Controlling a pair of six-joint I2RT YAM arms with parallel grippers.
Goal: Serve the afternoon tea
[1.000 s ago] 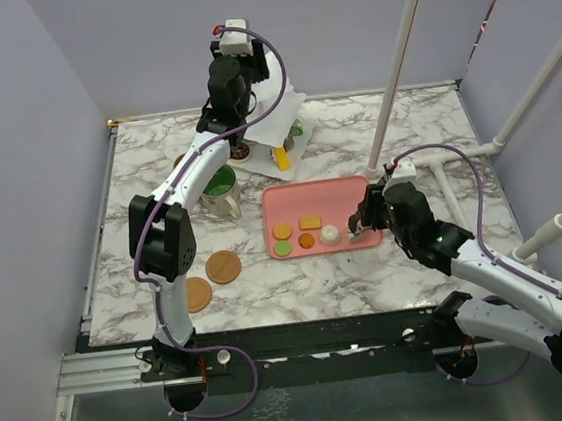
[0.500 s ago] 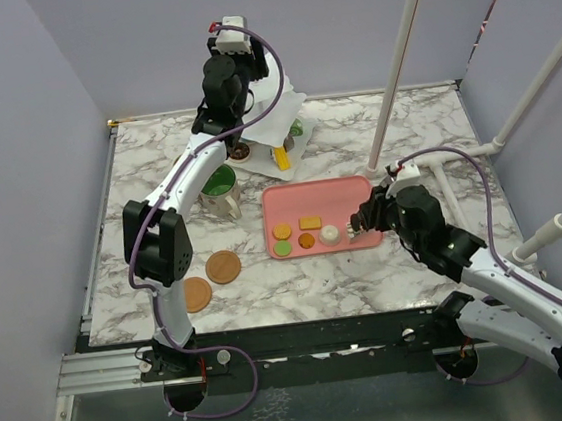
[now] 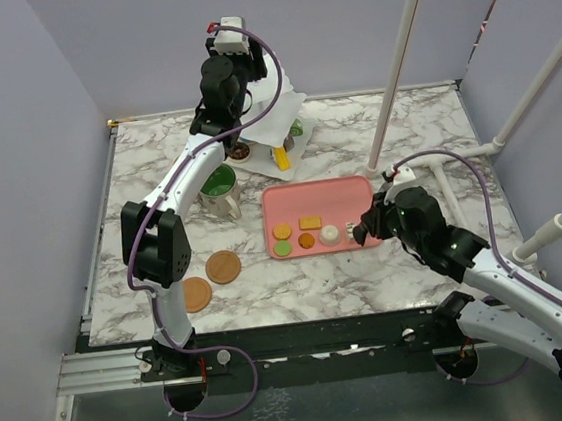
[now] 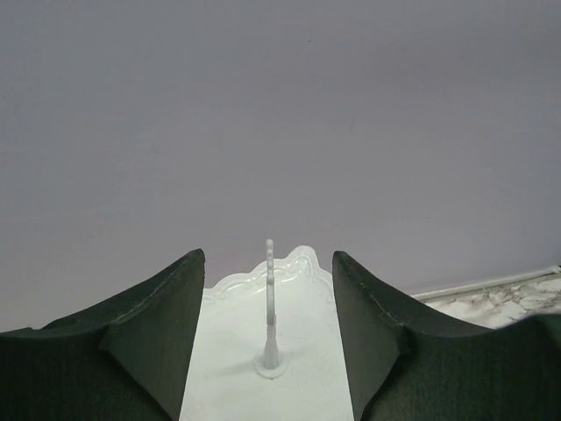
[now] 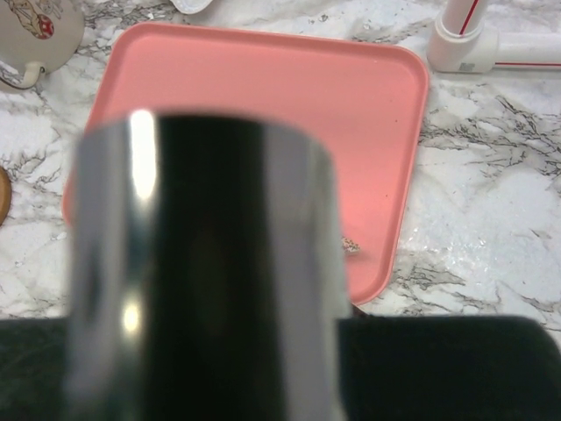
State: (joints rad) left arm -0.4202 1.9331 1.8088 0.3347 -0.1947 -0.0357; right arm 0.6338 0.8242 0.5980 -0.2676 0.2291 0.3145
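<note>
The white three-tier stand [image 3: 276,110] is at the back. My left gripper [image 3: 229,100] hovers open and empty over its top tier [image 4: 228,351], the centre post [image 4: 269,298] between the fingers. A donut [image 3: 240,151], a yellow cake slice [image 3: 281,157] and a green piece [image 3: 296,128] sit on the lowest tier. Several small pastries [image 3: 306,233] lie on the pink tray [image 3: 340,199]. My right gripper [image 3: 362,230] is at the tray's right end, shut on black tongs [image 5: 206,263] that block its wrist view. The green-inside mug [image 3: 220,185] stands left of the tray.
Two round wooden coasters [image 3: 224,267] [image 3: 198,294] lie at the near left. White pipes [image 3: 397,68] rise at the right and back right. A beige mug side [image 5: 35,35] shows at the right wrist view's top left, beyond the tray [image 5: 351,114].
My right gripper with the tongs has drawn a little nearer, along the tray's right end. My left gripper has stayed about where it was at the stand's top.
</note>
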